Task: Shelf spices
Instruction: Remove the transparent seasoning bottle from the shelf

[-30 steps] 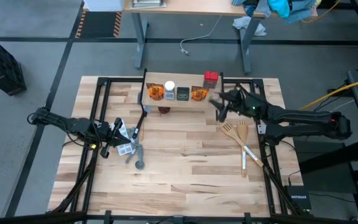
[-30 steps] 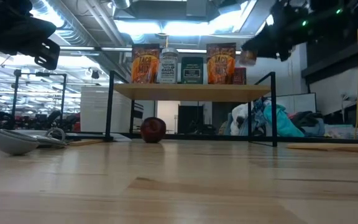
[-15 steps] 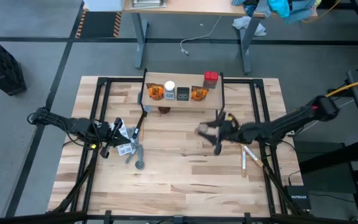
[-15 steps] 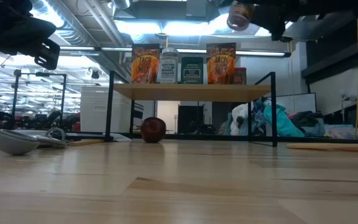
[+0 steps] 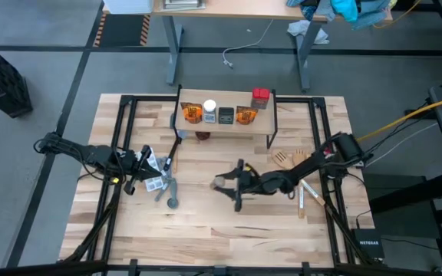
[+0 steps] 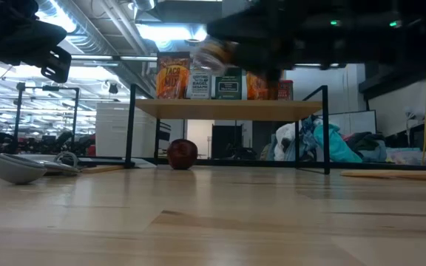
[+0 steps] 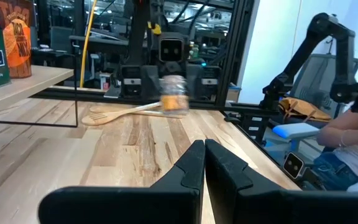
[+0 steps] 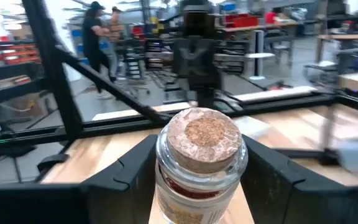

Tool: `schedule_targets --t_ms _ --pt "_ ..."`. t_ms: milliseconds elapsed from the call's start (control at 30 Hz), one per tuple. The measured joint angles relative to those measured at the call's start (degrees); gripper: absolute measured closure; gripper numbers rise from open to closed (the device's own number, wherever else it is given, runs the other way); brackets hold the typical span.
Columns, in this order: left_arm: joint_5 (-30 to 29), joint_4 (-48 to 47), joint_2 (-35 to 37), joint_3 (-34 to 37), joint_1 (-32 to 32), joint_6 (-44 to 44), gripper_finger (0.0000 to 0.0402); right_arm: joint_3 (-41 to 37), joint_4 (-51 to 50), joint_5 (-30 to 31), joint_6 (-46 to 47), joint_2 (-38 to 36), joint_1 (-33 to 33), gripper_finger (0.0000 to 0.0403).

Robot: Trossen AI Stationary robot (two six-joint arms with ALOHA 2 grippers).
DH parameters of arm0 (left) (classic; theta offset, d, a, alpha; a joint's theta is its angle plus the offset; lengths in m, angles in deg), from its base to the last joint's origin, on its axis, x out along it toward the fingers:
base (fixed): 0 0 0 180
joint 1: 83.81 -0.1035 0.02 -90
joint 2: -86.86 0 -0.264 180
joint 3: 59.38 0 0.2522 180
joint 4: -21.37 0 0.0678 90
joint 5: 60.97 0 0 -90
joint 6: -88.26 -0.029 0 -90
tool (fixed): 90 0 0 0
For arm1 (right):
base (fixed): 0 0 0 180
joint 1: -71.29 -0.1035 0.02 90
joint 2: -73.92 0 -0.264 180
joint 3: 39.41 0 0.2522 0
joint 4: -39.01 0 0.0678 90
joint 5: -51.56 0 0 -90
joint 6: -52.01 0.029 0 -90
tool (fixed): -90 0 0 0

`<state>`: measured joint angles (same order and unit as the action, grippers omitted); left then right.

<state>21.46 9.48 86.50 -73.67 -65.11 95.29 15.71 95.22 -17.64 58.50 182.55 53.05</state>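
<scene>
1. Left gripper (image 5: 140, 163): at the table's left side, just beside a pale grey utensil (image 5: 162, 184) lying on the boards. In the left wrist view its two dark fingers (image 7: 194, 168) are pressed together with nothing between them.
2. Table (image 5: 206, 230): large plank-topped wooden surface bearing everything listed here.
3. Shelf (image 5: 225, 123): small light-wood board on thin black legs at the table's far middle. On top, left to right: an orange packet (image 5: 191, 114), a white-capped jar (image 5: 209, 110), a dark square tin (image 5: 226, 116), a second orange packet (image 5: 244, 116), and a red-topped box (image 5: 260, 96) at the far right corner.
4. Dark red round item (image 6: 182, 154): on the table beneath the shelf, towards its left legs.
5. Right gripper (image 5: 222, 184): stretched out over the table's middle, in front of the shelf and well apart from it. Its fingers (image 8: 126, 168) are clamped on either side of a small brown-capped jar (image 8: 199, 163), which sits upright between them, cap towards the wrist camera. In the low view the jar (image 6: 211, 53) appears blurred, held high above the tabletop, level with the items on the shelf.
6. Wooden spatulas (image 5: 291, 160): two lying on the table's right side, partly under the right arm.
7. Room beyond the table: people standing (image 8: 103, 28) in the right wrist view; a seated person (image 7: 356, 149) at the edge of the left wrist view.
</scene>
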Motion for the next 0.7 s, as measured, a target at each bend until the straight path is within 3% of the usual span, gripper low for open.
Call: schedule_targets --t_ms 400,700 --pt "0.0 0.0 0.0 0.02 0.02 0.02 0.0396 11.67 -14.28 -6.94 -2.6 2.28 4.79 0.021" --pt "-0.07 0.68 0.0 0.02 0.02 -0.92 0.0396 13.36 -13.23 -9.86 0.87 7.84 7.84 0.021"
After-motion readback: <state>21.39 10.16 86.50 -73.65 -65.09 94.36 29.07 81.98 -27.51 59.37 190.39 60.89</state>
